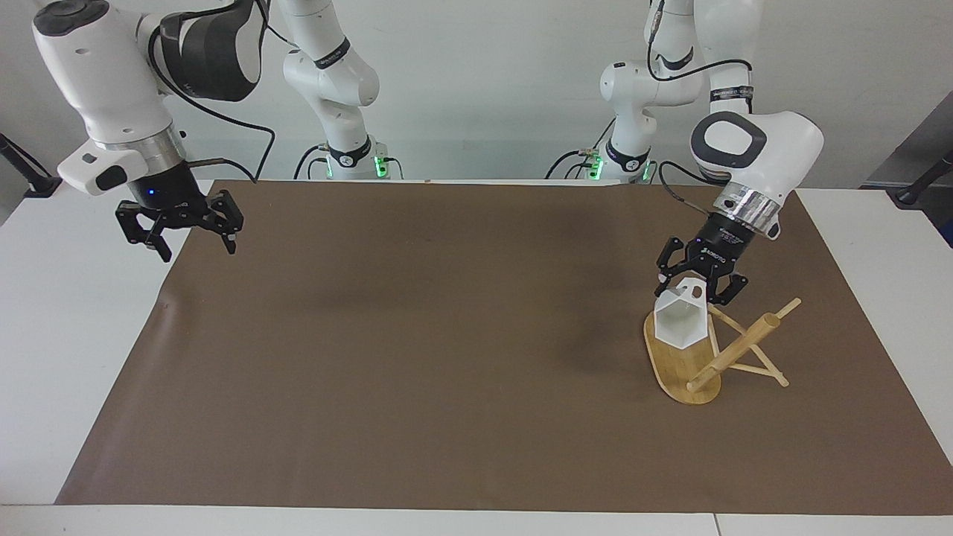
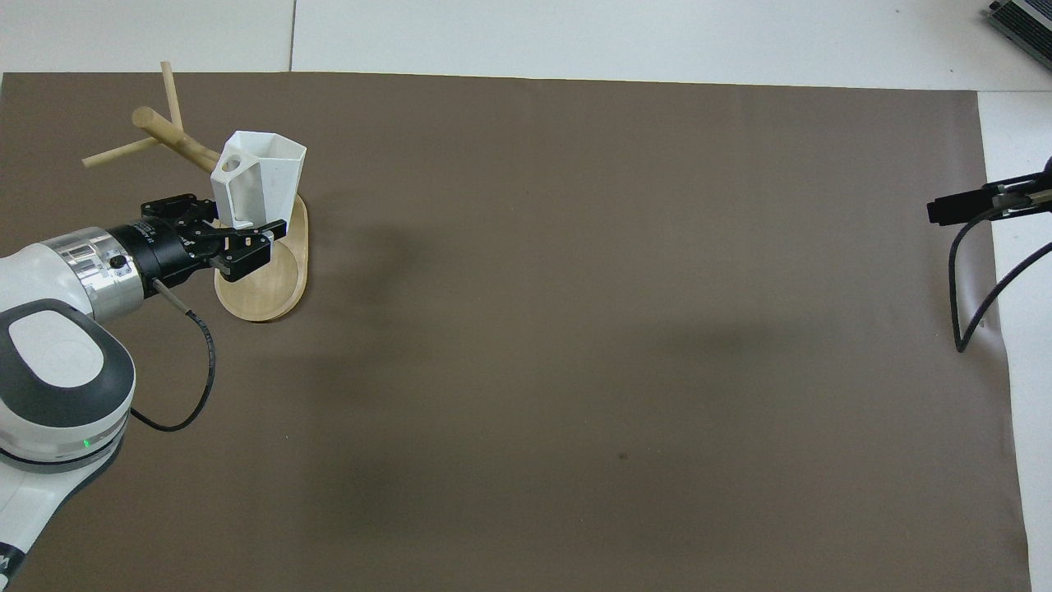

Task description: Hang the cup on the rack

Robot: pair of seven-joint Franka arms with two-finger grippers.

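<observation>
Cup (image 1: 679, 324) in left gripper (image 1: 698, 286) over rack (image 1: 689, 365)

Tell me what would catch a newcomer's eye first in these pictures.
First the white cup, held by the left gripper over the rack at the left arm's end of the brown mat. The rack's thick post stands upright, thin pegs crossing it. The right gripper hangs open over the mat's corner at the right arm's end, waiting.
</observation>
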